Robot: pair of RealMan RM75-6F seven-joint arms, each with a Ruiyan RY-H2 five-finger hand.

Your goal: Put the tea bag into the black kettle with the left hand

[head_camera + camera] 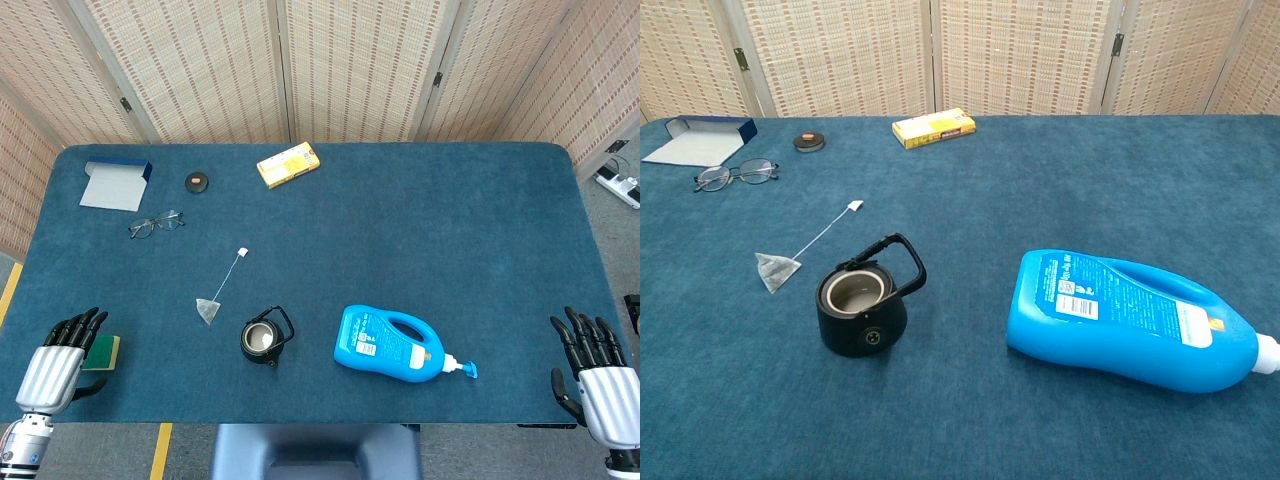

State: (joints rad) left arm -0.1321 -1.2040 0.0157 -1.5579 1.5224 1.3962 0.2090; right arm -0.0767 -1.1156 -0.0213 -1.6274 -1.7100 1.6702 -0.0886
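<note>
Honestly, left robot hand (60,362) is empty, fingers loosely apart; pinch the tea bag (208,311) pouch, not string, beside the black kettle (264,338).

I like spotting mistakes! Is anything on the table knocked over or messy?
Yes, one thing: the blue detergent bottle lies flat on its side beside the black kettle, not upright. No spill shows. The kettle has no lid on; the tea bag lies next to it with its string stretched out. Nothing looks broken.

I'm working in a staged lab cell: woven folding screens (360,65) across the top, a blue-carpeted worktop (450,260), yellow floor tape (160,450) lower left.
</note>
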